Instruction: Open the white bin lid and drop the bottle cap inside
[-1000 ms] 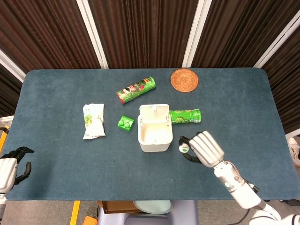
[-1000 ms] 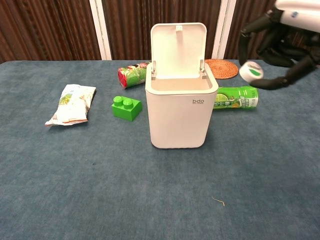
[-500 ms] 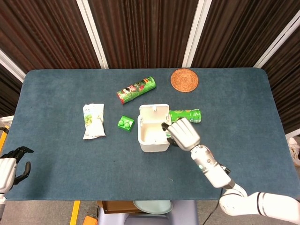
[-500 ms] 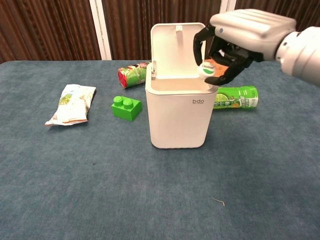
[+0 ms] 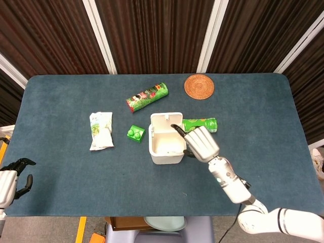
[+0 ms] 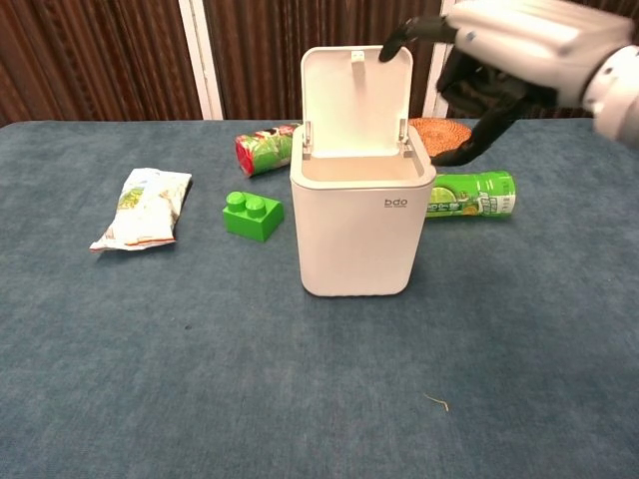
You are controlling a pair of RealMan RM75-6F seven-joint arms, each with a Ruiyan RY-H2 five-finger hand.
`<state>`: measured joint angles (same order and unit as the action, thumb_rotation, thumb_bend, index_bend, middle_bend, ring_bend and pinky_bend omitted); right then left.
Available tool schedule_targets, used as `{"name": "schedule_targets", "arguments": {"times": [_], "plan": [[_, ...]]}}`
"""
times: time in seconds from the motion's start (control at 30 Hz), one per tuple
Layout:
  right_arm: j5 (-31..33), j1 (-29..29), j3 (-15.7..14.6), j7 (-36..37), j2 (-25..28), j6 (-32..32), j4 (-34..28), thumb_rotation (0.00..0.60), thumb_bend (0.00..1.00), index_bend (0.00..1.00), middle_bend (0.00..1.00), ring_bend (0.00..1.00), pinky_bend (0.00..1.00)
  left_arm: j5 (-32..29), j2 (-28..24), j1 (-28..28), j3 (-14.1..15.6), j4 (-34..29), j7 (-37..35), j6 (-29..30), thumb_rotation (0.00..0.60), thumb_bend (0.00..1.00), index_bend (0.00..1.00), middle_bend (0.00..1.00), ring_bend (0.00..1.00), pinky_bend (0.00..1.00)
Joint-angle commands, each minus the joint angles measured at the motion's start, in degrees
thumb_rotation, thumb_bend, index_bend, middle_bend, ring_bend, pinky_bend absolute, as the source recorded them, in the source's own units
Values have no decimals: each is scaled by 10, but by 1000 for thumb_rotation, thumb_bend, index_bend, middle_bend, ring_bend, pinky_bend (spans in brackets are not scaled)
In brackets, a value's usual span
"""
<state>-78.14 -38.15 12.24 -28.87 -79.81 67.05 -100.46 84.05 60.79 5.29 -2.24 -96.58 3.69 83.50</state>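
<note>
The white bin (image 5: 164,158) (image 6: 354,239) stands mid-table with its lid (image 5: 166,119) (image 6: 356,100) hinged up at the back. My right hand (image 5: 201,143) (image 6: 499,50) hovers over the bin's right rim, fingers spread, one fingertip near the lid's top edge. Nothing shows between its fingers. The bottle cap is not visible in either view, and the bin's inside looks plain white from above. My left hand (image 5: 10,179) stays at the near left table edge, holding nothing, far from the bin.
A green brick (image 5: 135,133) (image 6: 252,216) and a snack bag (image 5: 100,130) (image 6: 145,207) lie left of the bin. A red-green can (image 5: 147,96) lies behind it, a green can (image 5: 200,125) (image 6: 471,195) at its right, and a woven coaster (image 5: 199,86) at the far right.
My right hand carried the white cap from right of the bin to above its opening. The cap has left the fingers, which now spread wider and sit at about the same height. The left hand is still.
</note>
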Motion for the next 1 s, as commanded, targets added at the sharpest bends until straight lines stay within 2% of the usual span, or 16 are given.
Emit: {"name": "schedule_targets", "arguments": {"times": [0.03,0.17,0.27,0.43,0.57,0.63,0.77,0.83,0.9,1.0], "plan": [[-48,48,-23,8,38,70,-41,600,82,356,963,949,862,0,0,0,0,-1,0,1,600,546,351,287,358,474],[-125,114,-60,12,87,170,-59,600,82,433,963,923,857,0,1,-1,-1,0,3,3,600,547,351,287,358,474],[-182,164,-79,22,118,251,-37,600,82,504,952,893,857,1,3,1,1,-1,10,-1,600,546,351,287,358,474],[-213,243,-102,86,143,361,17,600,82,563,808,727,814,4,6,1,2,-4,27,1,600,546,351,286,358,474],[-188,290,-98,157,122,417,103,600,83,574,658,510,723,2,9,0,3,-6,38,3,600,546,351,287,358,474],[-162,306,-95,192,108,422,139,600,82,575,595,437,651,1,10,0,2,-6,42,3,600,546,351,287,358,475],[-111,321,-89,262,79,390,212,600,82,522,464,304,412,-4,13,2,1,-4,49,-1,600,546,351,286,358,474],[-96,317,-93,272,81,350,214,600,83,464,385,231,312,-5,14,3,0,-3,50,-2,600,546,351,286,359,475],[-89,309,-101,277,90,305,211,600,82,365,290,153,205,-6,15,5,0,-2,52,-6,600,546,351,287,359,475],[-76,299,-106,256,93,254,213,600,84,215,193,80,151,-7,16,6,1,-1,50,-10,600,546,351,287,358,475]]}}
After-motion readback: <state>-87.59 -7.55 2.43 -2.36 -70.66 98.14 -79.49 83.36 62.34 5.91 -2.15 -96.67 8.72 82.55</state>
